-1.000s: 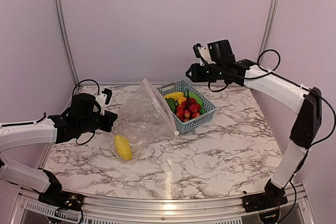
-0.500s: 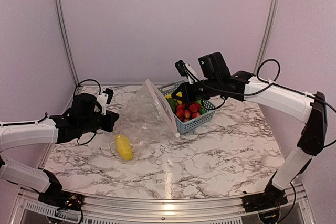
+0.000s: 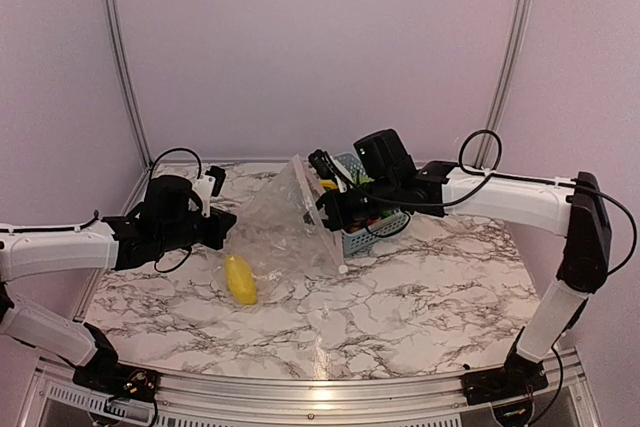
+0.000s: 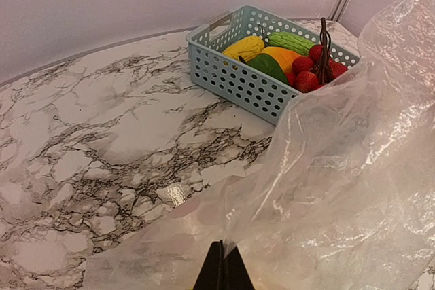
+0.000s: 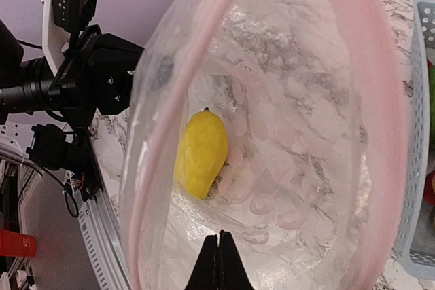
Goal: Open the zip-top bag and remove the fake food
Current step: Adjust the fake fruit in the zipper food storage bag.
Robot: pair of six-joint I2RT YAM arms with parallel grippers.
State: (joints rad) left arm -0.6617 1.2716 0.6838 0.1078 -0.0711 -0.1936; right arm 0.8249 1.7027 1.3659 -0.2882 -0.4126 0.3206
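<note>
The clear zip-top bag (image 3: 285,219) stands tented on the marble table, its pink zip-strip mouth facing right. My left gripper (image 3: 216,224) is shut on the bag's plastic at its left end; the pinch shows in the left wrist view (image 4: 224,268). One yellow lemon-like fake food piece (image 3: 238,279) lies inside the bag, also in the right wrist view (image 5: 200,151). My right gripper (image 3: 326,209) is at the open mouth, fingers shut (image 5: 219,263) and empty, pointing in toward the lemon. Other fake food (image 4: 280,53) fills the basket.
The blue-grey lattice basket (image 4: 231,76) stands behind and right of the bag, partly hidden by my right arm in the top view (image 3: 392,223). My left arm (image 5: 81,79) shows beyond the bag in the right wrist view. Walls close the back and sides.
My right arm has swung left and down from above the basket to the bag's mouth. My left gripper has shifted slightly right, still holding the bag, and the bag's peak moved right.
</note>
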